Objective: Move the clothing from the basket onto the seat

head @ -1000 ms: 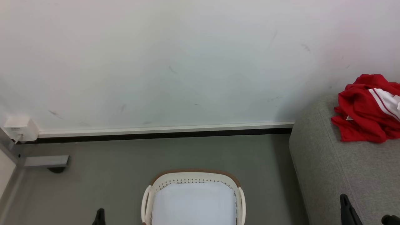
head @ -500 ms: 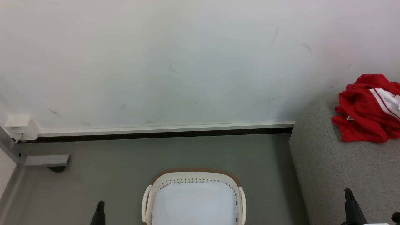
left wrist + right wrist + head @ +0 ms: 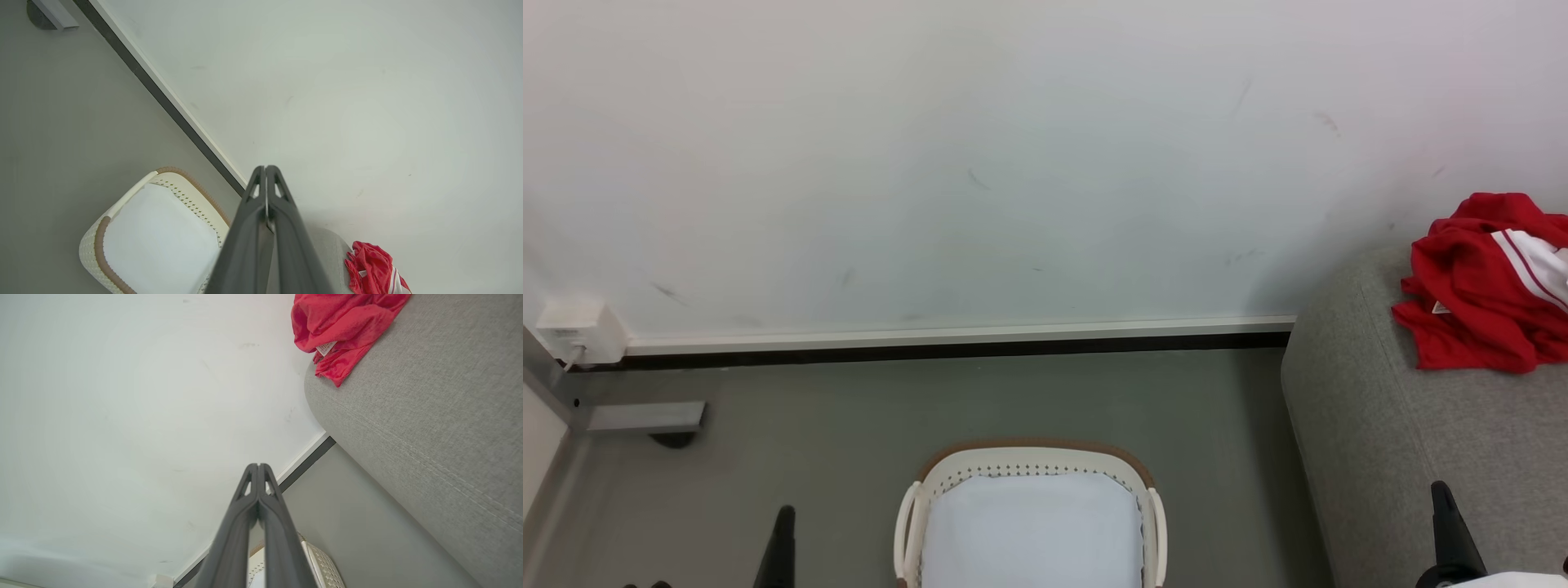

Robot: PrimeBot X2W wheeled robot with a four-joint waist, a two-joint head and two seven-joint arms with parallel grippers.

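Both the left end effector (image 3: pixel 265 168) and right end effector (image 3: pixel 258 466) are closed, holding nothing.

No writing here can be read. The small white tag (image 3: pixel 326 348) on the red jersey (image 3: pixel 335 322) carries a few grey printed lines, too fine to make out. Far to the left of the jersey, low on the wall, a white wall box (image 3: pixel 578 331) bears a small label, also too blurred to read.
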